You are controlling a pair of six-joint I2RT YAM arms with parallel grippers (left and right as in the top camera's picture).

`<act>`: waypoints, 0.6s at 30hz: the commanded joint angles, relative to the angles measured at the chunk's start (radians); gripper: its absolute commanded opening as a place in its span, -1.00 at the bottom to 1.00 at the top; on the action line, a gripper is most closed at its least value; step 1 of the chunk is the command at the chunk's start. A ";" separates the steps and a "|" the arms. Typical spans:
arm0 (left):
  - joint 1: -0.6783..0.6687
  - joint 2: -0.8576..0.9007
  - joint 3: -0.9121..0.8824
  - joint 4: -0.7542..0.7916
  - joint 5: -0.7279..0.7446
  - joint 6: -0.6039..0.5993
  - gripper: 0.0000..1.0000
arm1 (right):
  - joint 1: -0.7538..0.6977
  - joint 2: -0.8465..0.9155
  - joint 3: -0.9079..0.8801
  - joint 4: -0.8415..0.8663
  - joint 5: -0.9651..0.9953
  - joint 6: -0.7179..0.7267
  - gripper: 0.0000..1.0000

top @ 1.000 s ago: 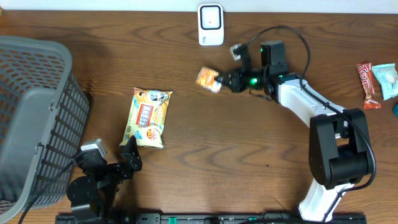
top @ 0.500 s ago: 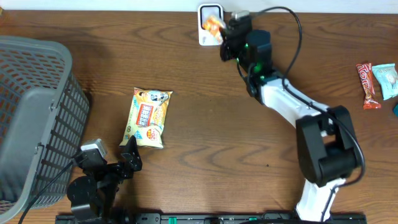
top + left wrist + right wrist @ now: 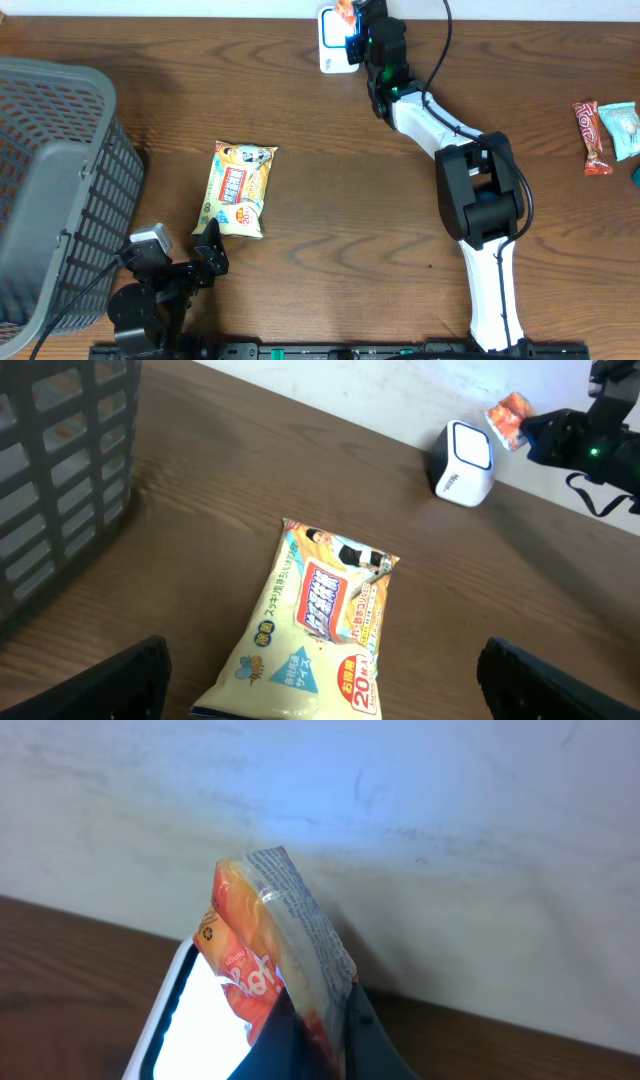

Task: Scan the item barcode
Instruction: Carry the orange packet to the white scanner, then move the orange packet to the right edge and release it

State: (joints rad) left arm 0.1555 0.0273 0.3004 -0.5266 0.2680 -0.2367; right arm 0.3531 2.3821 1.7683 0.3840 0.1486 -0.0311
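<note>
Two hands show. Beside the grey basket (image 3: 50, 180), the left hand (image 3: 182, 252) is released wide, near a yellow packet (image 3: 240, 188) lying flat on the bench (image 3: 330, 210). Farther right, a small orange packet (image 3: 270, 950) hangs just above the white scanner (image 3: 335, 52), grasped by the clenched right hand (image 3: 362, 25).

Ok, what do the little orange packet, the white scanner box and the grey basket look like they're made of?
Orange packet: thin plastic film, glossy, with a crinkled clear seal along one edge.
White scanner: likely hard moulded plastic, with a smooth shell and rounded corners.
Grey basket: probably rigid plastic with a matte finish, judging by its uniform moulded lattice walls.
</note>
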 commanded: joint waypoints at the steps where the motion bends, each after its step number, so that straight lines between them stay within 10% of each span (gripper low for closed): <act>1: 0.002 -0.004 -0.002 0.003 0.012 -0.005 0.96 | 0.013 0.010 0.030 0.004 0.033 -0.016 -0.97; 10: 0.002 -0.004 -0.002 0.003 0.012 -0.005 0.96 | 0.036 -0.055 0.030 -0.113 0.263 0.023 -0.98; 18: 0.002 -0.004 -0.002 0.003 0.012 -0.005 0.95 | -0.041 -0.331 0.030 -0.735 0.613 0.023 -0.98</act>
State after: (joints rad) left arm 0.1555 0.0280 0.3004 -0.5266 0.2680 -0.2367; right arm 0.3683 2.1975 1.7782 -0.2302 0.5617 -0.0261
